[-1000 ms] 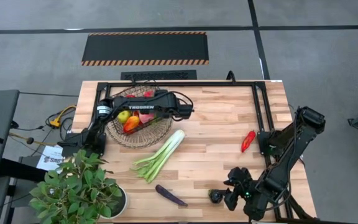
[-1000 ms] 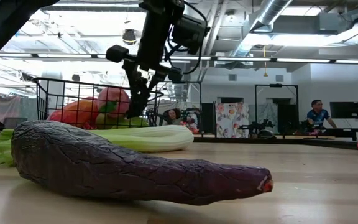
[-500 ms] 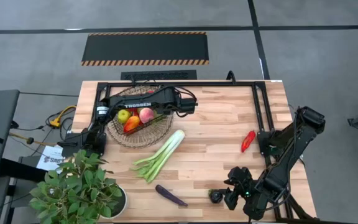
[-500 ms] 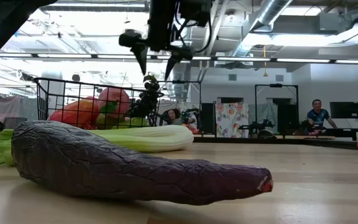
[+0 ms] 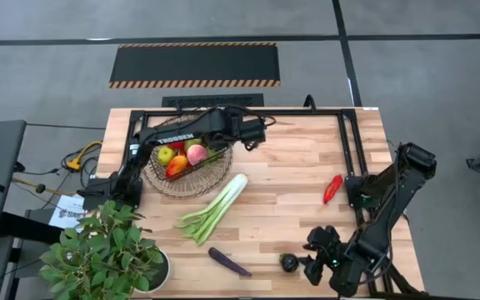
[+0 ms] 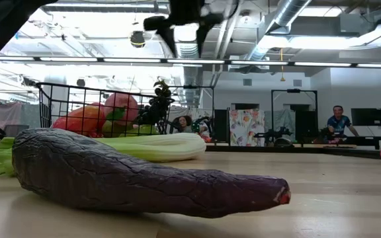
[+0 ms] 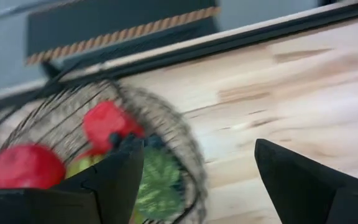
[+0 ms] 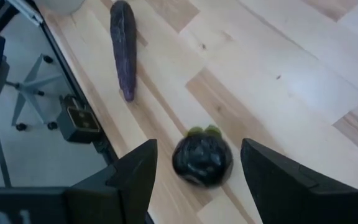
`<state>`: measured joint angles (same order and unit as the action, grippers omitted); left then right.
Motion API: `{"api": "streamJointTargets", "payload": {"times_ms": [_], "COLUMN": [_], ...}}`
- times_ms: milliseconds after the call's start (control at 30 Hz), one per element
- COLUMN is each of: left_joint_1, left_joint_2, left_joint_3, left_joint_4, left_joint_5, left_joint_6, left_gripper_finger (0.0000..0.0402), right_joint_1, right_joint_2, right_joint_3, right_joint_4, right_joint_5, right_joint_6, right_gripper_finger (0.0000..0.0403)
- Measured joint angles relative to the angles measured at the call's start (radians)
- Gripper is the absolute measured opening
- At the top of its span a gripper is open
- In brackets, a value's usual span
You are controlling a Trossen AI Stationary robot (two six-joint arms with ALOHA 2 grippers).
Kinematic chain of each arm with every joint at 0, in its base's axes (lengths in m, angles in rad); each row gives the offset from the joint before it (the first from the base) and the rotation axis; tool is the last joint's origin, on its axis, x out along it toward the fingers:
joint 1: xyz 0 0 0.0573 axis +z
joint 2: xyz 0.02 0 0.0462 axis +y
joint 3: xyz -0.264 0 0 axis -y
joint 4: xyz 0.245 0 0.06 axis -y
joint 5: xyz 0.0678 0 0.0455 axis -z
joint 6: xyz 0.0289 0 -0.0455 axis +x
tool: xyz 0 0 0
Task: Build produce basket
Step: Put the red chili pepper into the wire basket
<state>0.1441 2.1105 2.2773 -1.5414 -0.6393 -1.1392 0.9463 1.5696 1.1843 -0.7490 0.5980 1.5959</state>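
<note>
The dark wire basket (image 5: 188, 167) stands at the table's far left and holds a green apple, a peach, an orange pepper and dark grapes (image 6: 157, 106). My left gripper (image 6: 185, 33) hangs open above the basket's right rim (image 7: 185, 149), with nothing between its fingers. A celery stalk (image 5: 215, 207), a purple aubergine (image 5: 228, 262) and a red chilli (image 5: 332, 188) lie on the table. Near the front edge my right gripper (image 8: 197, 146) stands open over a dark round fruit (image 8: 201, 159). That fruit shows between its fingers with gaps on both sides.
A potted plant (image 5: 107, 254) stands at the near left corner. A black metal frame (image 5: 348, 142) runs along the far edge and down the right side. Bare wood lies between the celery and the chilli. People sit in the room behind the table (image 6: 336, 122).
My left gripper was down in the basket, shut on the dark grapes. It has opened and let them go, then risen well above the basket and tipped. The grapes now rest in the basket at its right side.
</note>
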Motion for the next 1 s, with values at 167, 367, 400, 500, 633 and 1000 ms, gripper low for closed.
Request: {"api": "streamJointTargets", "payload": {"times_ms": [167,367,400,500,633,1000], "left_joint_1": [-0.053,-0.118,-0.127,-0.148,-0.153,-0.182], "left_joint_2": [0.0,-0.015,-0.015,-0.017,-0.013,-0.036], "left_joint_3": [0.08,0.075,0.075,0.051,-0.016,-0.078], "left_joint_4": [0.101,0.397,0.442,0.625,0.777,1.034], "left_joint_5": [-0.002,0.057,0.07,0.117,0.213,0.799], "left_joint_6": [0.206,0.5,0.554,0.728,0.793,0.746], "left_gripper_finger": [0.0293,0.0293,0.0293,0.0293,0.0293,0.0293], "right_joint_1": [0.026,0.051,0.056,0.077,0.118,0.144], "right_joint_2": [0.0,0.004,0.006,0.006,0.006,-0.016], "right_joint_3": [0.0,0.0,0.0,-0.001,-0.001,-0.001], "right_joint_4": [-0.001,-0.001,-0.002,0.0,-0.003,-0.016], "right_joint_5": [-0.018,-0.017,-0.019,-0.027,-0.023,-0.023], "right_joint_6": [0.001,0.053,0.063,0.1,0.179,0.265], "right_gripper_finger": [0.0255,0.0255,0.0255,0.0255,0.0255,0.0255]}}
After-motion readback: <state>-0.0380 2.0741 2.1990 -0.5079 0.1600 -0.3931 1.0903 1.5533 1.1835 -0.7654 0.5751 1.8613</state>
